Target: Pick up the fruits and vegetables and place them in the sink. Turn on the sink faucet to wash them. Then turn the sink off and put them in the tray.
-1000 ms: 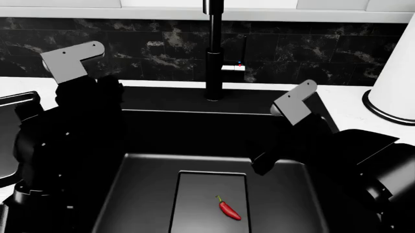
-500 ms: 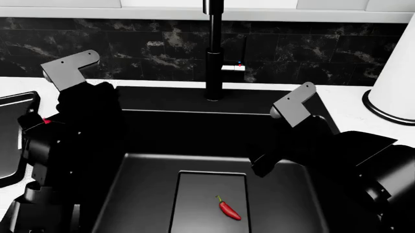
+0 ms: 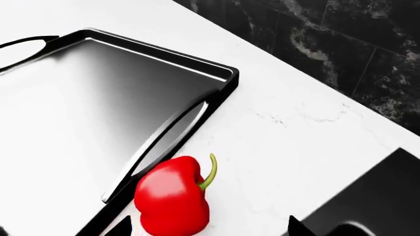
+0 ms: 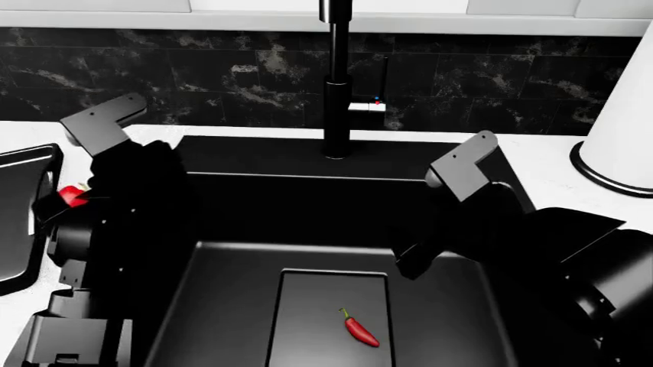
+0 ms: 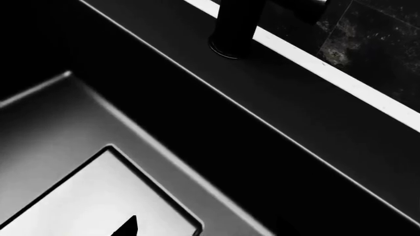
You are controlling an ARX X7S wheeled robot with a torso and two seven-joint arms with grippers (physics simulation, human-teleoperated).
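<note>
The red bell pepper (image 3: 172,196) with its green stem shows between the fingers of my left gripper (image 3: 208,228), close to one fingertip and well apart from the other. That gripper is open. The pepper is over the white counter at the rim of the black tray (image 3: 164,54). In the head view the pepper (image 4: 72,195) peeks out beside my left arm, next to the tray (image 4: 46,157). The slim red chili (image 4: 359,329) lies on the drain plate of the sink (image 4: 235,222). My right gripper (image 4: 414,264) hangs open over the sink, holding nothing. The faucet (image 4: 337,84) stands behind.
The faucet lever block (image 4: 368,105) sticks out to the column's right. A white paper-towel roll (image 4: 628,115) on a black base stands at the back right. A dark marbled wall runs behind the counter. My own arms hide much of the sink's sides.
My left arm has drawn back toward me beside the tray, and the pepper has come into sight beside it. The right arm and the chili have not moved.
</note>
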